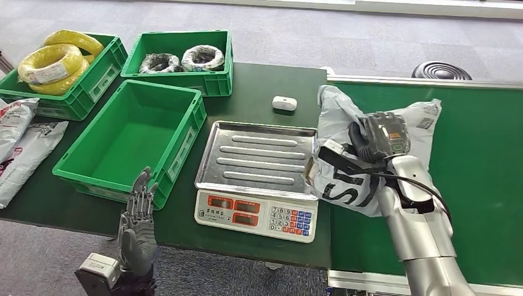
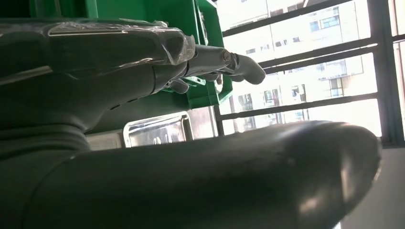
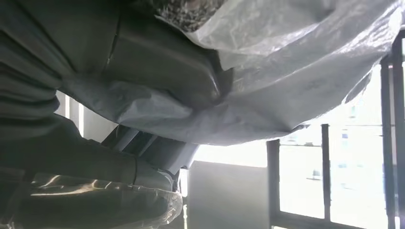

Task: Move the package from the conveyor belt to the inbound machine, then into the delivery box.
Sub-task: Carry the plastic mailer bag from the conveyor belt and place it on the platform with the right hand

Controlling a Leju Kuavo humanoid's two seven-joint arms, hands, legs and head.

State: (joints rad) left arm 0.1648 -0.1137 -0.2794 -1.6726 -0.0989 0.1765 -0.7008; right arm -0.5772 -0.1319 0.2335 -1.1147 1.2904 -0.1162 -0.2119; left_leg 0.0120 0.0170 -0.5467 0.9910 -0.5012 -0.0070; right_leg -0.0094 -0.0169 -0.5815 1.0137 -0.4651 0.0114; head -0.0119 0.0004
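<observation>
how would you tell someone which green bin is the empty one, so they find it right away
Start at the scale with its steel tray near the front edge of the dark table. The empty bin stands directly to the scale's left, the nearest of the three green bins. The two bins behind it hold coils, yellow in one and black and white in the other; this one holds nothing.

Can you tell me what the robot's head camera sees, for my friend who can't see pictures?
The right robot hand holds a grey package between the green conveyor belt and a scale; an empty green box sits left.
</observation>
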